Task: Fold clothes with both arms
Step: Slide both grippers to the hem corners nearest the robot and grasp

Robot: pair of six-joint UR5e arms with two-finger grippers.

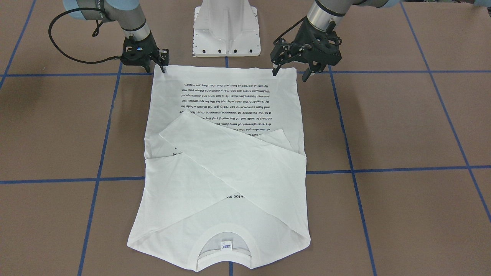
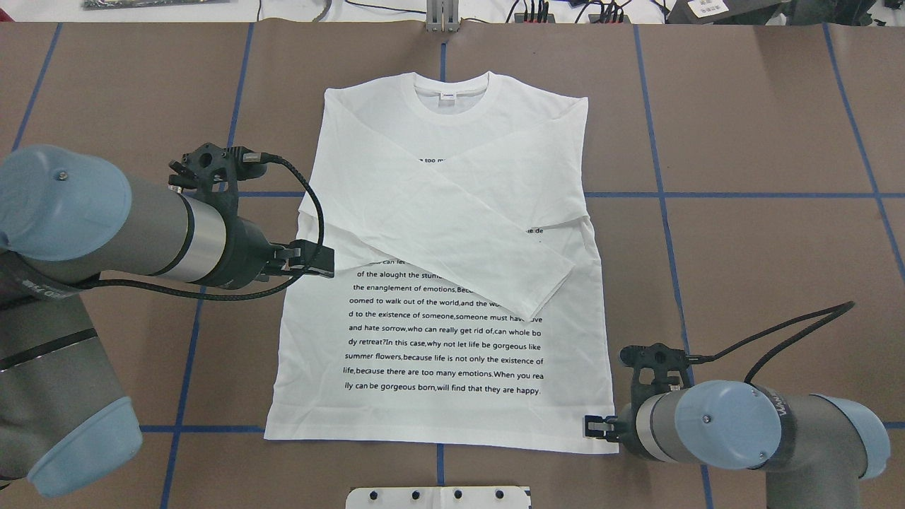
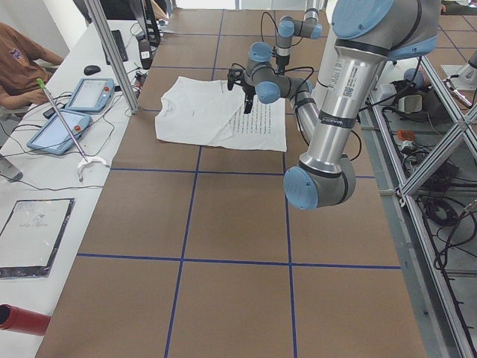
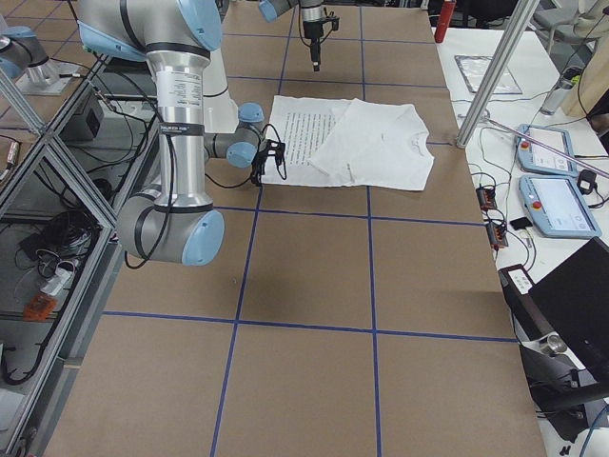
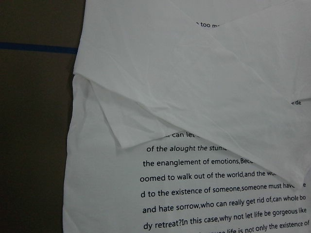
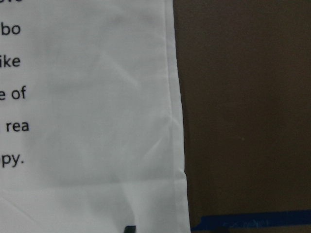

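The white long-sleeved T-shirt (image 2: 438, 339) lies flat on the brown table, text side up. Both sleeves (image 1: 238, 153) are crossed over the chest, and the collar (image 2: 452, 88) is on the far side from the robot. My right gripper (image 1: 156, 69) is low at the hem's right corner (image 2: 601, 442), open, and the right wrist view shows that corner (image 6: 175, 184) up close. My left gripper (image 1: 291, 73) hangs open well above the shirt's left side, holding nothing. The left wrist view looks down on the crossed sleeves (image 5: 204, 97).
The white pedestal base (image 1: 226, 30) stands between the arms, just behind the hem. Blue tape lines (image 2: 742, 195) grid the table. A side desk with tablets (image 3: 74, 112), a metal post (image 3: 112, 52) and a seated person (image 3: 22, 56) lie beyond the collar end.
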